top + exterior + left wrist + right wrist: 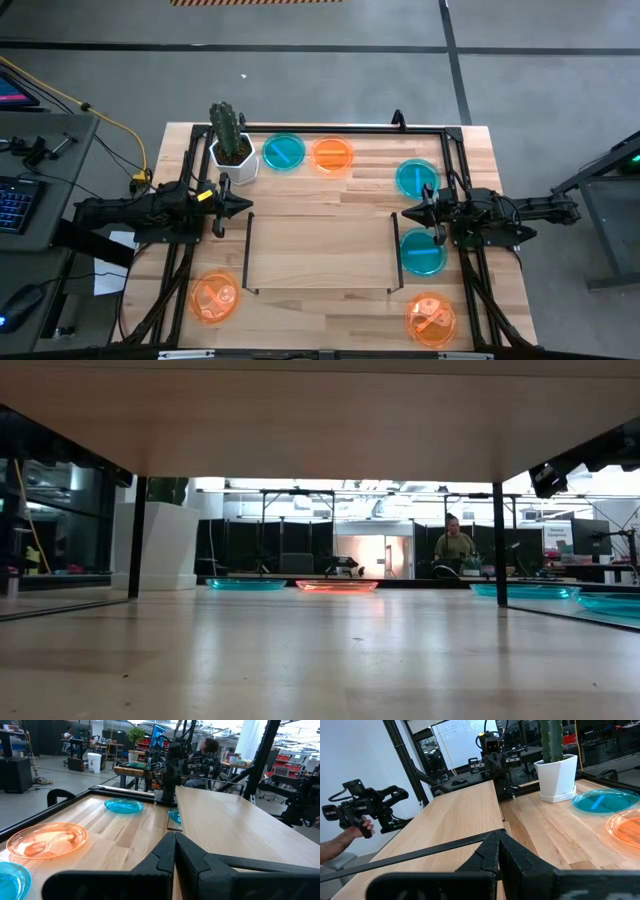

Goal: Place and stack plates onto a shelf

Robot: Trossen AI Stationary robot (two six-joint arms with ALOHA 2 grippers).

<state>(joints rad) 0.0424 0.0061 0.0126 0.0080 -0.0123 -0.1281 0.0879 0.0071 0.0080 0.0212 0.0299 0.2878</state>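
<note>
**Six plates out, none on the shelf yet**

Six plates lie on the bench around the shelf (318,252), and its light-wood board is bare, so by my reading the job has not begun: every plate is left to pick up, carry over and stack.

The left gripper (243,205) hangs at the shelf's left rail with its fingers pressed together, holding nothing. Just beyond it on the far side stands the cactus pot (233,158), and past the pot sit a teal plate (284,152) and an orange plate (333,154) side by side along the far edge. On its near side, toward the front left corner, lies another orange plate (215,298).

The right gripper (410,213) waits at the shelf's right rail, likewise closed and empty. A teal plate (416,177) lies just beside it on the far side, a second teal plate (422,251) just beside it on the near side, and an orange plate (432,319) farther toward the front right corner.

Both grippers point inward at each other across the shelf. Each has a plate close by, so I judge the first pick could fall to either arm, once its fingers are parted.
</note>
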